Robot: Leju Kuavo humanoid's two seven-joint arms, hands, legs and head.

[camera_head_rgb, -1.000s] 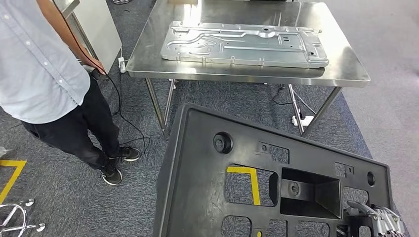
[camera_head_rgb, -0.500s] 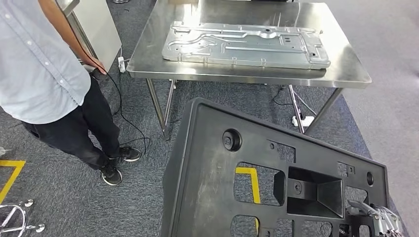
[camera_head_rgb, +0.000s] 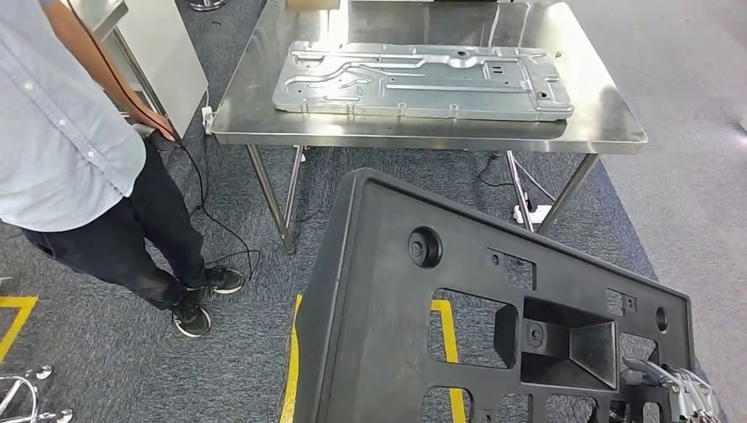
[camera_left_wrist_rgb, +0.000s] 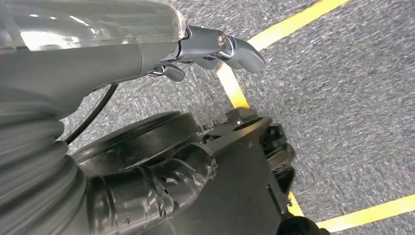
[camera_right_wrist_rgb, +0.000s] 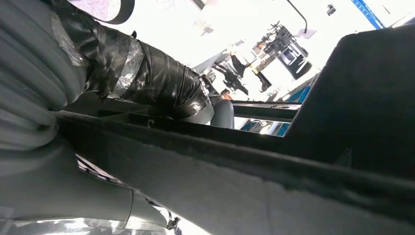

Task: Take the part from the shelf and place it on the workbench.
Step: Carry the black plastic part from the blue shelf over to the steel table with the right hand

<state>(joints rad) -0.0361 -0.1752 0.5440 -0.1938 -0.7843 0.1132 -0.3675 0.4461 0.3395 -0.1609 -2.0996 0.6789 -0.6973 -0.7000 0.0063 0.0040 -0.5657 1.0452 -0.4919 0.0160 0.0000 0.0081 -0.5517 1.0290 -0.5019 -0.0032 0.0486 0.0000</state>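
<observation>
A large black plastic part (camera_head_rgb: 379, 308) with cut-outs and a square recess is carried tilted in front of me, low in the head view. My right hand (camera_head_rgb: 674, 397) grips its lower right corner. In the right wrist view the taped fingers of my right hand (camera_right_wrist_rgb: 147, 78) wrap over the part's edge (camera_right_wrist_rgb: 362, 98). My left hand (camera_left_wrist_rgb: 137, 161) is open beside another edge of the part (camera_left_wrist_rgb: 244, 161), above the carpet. The steel workbench (camera_head_rgb: 608, 132) stands ahead of me, beyond the part.
A stamped metal plate (camera_head_rgb: 423, 79) covers much of the workbench top. A person (camera_head_rgb: 62, 150) in a light shirt stands at the left beside a white cabinet (camera_head_rgb: 167, 53). A cable (camera_head_rgb: 211, 220) and yellow floor tape (camera_head_rgb: 291, 370) run across the carpet.
The whole picture has shifted as I walk: the workbench and the person sit further left, and more yellow tape shows. The part's top edge has drifted right and slightly up in the picture.
</observation>
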